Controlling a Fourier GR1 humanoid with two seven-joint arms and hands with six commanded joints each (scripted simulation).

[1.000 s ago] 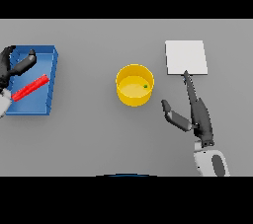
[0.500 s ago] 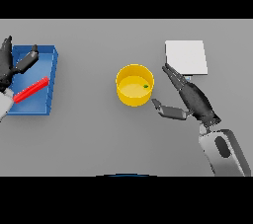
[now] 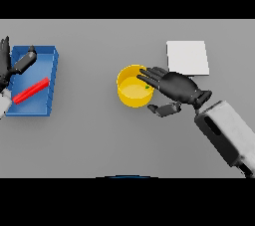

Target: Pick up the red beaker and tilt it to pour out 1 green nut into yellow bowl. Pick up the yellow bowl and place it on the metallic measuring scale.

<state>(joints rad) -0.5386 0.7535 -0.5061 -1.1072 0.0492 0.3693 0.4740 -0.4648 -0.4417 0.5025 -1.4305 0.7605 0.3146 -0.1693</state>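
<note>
Nearest you, your right hand (image 3: 177, 89) reaches in from the lower right across the grey desk (image 3: 89, 140). Its fingers are spread and only loosely bent, gripping nothing: the fingertips lie over the right rim of the yellow bowl (image 3: 133, 86), and the thumb sits just outside the bowl's near right wall. You can see the green nut (image 3: 147, 87) inside the bowl, close beside those fingertips. Far left, your left hand (image 3: 15, 64) hangs released over the blue tray (image 3: 47, 105), where the red beaker (image 3: 31, 90) lies on its side. Farthest back, the metallic measuring scale (image 3: 187, 57) sits just beyond your right hand, near the bowl but apart from it.
</note>
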